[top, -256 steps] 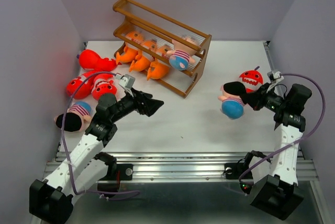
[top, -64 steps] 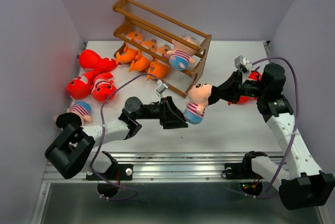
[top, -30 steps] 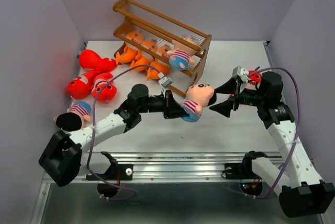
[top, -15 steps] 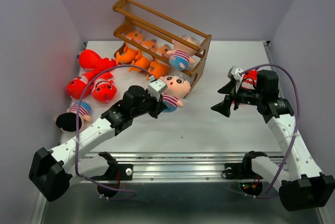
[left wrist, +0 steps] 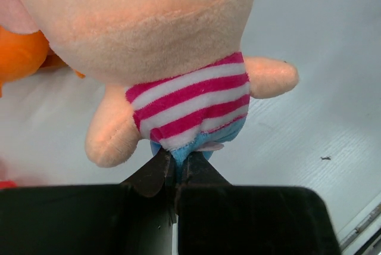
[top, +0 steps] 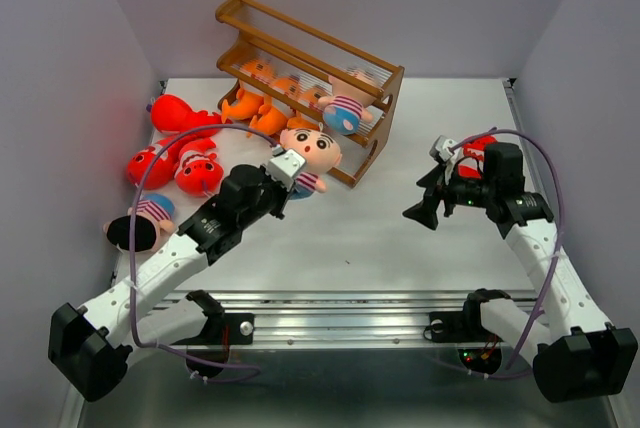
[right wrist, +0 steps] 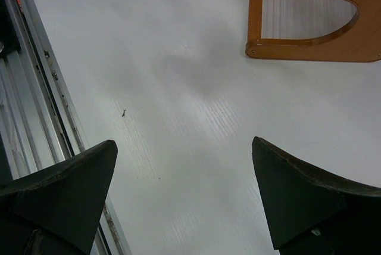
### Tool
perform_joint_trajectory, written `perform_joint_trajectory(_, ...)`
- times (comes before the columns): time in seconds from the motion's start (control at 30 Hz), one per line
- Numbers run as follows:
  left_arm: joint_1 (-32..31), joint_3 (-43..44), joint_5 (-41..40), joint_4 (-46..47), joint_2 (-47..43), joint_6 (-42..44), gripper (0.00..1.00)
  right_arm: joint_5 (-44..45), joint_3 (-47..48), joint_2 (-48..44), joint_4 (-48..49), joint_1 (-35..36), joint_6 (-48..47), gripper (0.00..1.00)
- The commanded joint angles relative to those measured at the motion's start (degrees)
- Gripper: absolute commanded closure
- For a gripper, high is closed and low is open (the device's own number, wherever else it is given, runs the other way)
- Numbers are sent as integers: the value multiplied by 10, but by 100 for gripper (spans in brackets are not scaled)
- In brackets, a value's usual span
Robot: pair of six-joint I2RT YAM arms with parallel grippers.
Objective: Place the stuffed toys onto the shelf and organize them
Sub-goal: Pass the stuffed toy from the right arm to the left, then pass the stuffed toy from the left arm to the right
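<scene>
In the left wrist view my left gripper (left wrist: 177, 159) is shut on the blue bottom of a doll (left wrist: 184, 58) with a red-white striped shirt. From above, that doll (top: 310, 151) hangs just in front of the brown wooden shelf (top: 392, 88), with the left gripper (top: 290, 176) beneath it. Orange fish (top: 262, 113) lie on the shelf's lower tier and another doll (top: 345, 108) sits at its right end. My right gripper (top: 424, 198) is open and empty over bare table at the right; its fingers (right wrist: 65, 189) stand wide apart.
Red sharks (top: 165, 163) and another one (top: 180, 113) lie at the left, with a doll (top: 140, 223) nearer the front. A red shark (top: 478, 145) sits behind the right arm. The shelf's side-panel foot (right wrist: 309, 49) shows in the right wrist view.
My left arm has carried the doll left and back, up to the shelf's front. The right gripper, empty, has opened fully.
</scene>
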Motion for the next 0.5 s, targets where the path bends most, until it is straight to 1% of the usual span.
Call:
perform_joint_trajectory(0.0, 47, 26, -26, 10, -1, 27, 100, 0, -23, -17, 38, 3, -16, 0)
perform_joint_trajectory(0.03, 53, 28, 18, 15, -5, 29, 100, -3, -33, -20, 45, 3, -15, 0)
perform_joint_trajectory(0.07, 55, 28, 18, 17, -9, 36, 100, -3, -36, -23, 46, 3, -16, 0)
perform_joint_trajectory(0.1, 56, 24, 61, 21, -13, 39, 100, -5, -37, -30, 48, 3, -17, 0)
perform_joint_trajectory(0.17, 55, 14, 110, 33, -33, 40, 100, -14, -32, -34, 51, 3, -15, 0)
perform_joint_trajectory(0.2, 54, 1, 151, 33, -39, 40, 100, -26, -28, -34, 53, 3, -11, 0)
perform_joint_trajectory(0.3, 52, -20, 210, 47, -56, 29, 100, -52, 5, -10, 81, 3, 54, 0)
perform_joint_trajectory(0.33, 49, -24, 223, 47, -58, 17, 100, -62, 19, 17, 83, 3, 88, 0)
perform_joint_trajectory(0.4, 35, -33, 243, 53, -55, 0, 100, -76, 48, 54, 75, 3, 126, 0)
perform_joint_trajectory(0.43, 27, -34, 247, 59, -48, -14, 100, -77, 94, 102, 56, 10, 137, 0)
perform_joint_trajectory(0.47, 8, -35, 246, 66, -44, -21, 100, -77, 124, 126, -8, 10, 127, 0)
